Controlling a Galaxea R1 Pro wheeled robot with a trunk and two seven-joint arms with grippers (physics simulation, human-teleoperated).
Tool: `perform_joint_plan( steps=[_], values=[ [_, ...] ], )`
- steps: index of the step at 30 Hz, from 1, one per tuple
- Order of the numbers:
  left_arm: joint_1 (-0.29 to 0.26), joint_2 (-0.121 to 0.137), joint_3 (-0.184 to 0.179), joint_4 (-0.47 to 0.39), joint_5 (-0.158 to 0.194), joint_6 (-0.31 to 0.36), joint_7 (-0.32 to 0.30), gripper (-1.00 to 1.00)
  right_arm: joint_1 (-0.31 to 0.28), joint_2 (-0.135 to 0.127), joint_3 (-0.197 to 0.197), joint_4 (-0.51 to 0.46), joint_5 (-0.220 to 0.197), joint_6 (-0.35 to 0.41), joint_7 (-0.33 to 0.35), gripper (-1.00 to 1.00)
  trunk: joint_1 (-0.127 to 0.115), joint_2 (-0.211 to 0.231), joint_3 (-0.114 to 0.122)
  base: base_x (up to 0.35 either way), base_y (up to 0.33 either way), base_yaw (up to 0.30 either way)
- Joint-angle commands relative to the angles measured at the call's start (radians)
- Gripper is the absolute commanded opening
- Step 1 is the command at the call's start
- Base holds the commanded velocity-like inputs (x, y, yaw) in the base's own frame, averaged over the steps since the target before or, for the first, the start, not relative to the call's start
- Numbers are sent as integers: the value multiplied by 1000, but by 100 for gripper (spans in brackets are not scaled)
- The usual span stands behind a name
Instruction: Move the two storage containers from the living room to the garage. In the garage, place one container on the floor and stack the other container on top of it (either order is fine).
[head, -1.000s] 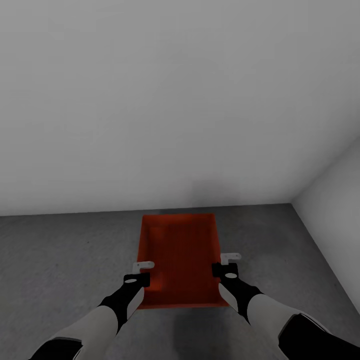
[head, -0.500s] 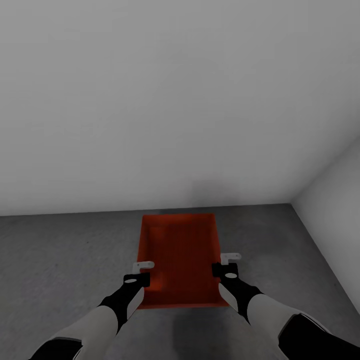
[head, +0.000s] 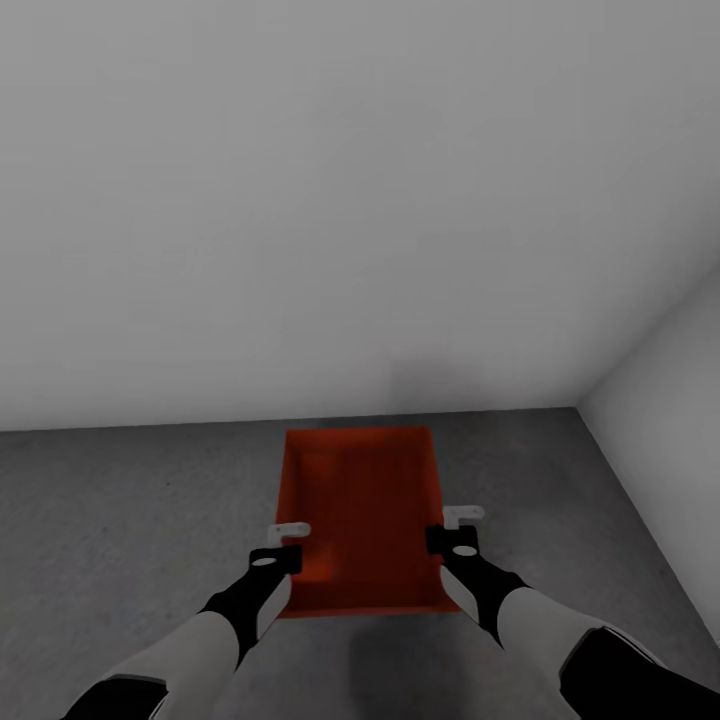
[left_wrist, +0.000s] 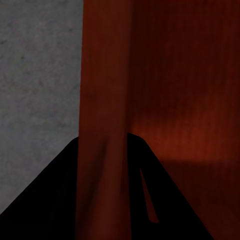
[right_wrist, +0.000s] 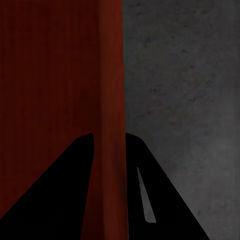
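Since a moment ago the view has tipped slightly, and the right end effector (head: 461, 528) has kept its place on the box; the rest sits as it did.

At about 8 o'clock from the box, the left end effector (head: 287, 543) is clamped on the left long wall of the orange-red storage container (head: 360, 510). In the left wrist view that thin wall (left_wrist: 102, 125) runs straight between the two dark fingers (left_wrist: 55, 195), one outside and one inside the box.

The container is open-topped, long axis pointing away toward the pale grey wall (head: 300, 200), over the dark mottled concrete floor (head: 130, 500) of the garage. Whether it rests on the floor or hangs just above it, I cannot tell. A second container under it cannot be made out.

At roughly 3 to 4 o'clock, the right end effector grips the right long wall the same way; the right wrist view shows the wall (right_wrist: 111, 100) pinched between its fingers (right_wrist: 165, 200), with concrete beside it.
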Motion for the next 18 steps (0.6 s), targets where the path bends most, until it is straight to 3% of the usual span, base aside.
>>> perform_joint_plan(
  steps=[1, 18],
  values=[
    [0, 11, 15, -5, -13, 7, 38, -100, -1, -4, -12, 66, -12, -7, -36, -100, 0, 0, -1, 0, -3, 0],
    [0, 10, 13, -4, -13, 7, 38, -100, -1, -4, -12, 66, -12, -7, -36, -100, 0, 0, -1, 0, 0, 0]
  ],
)
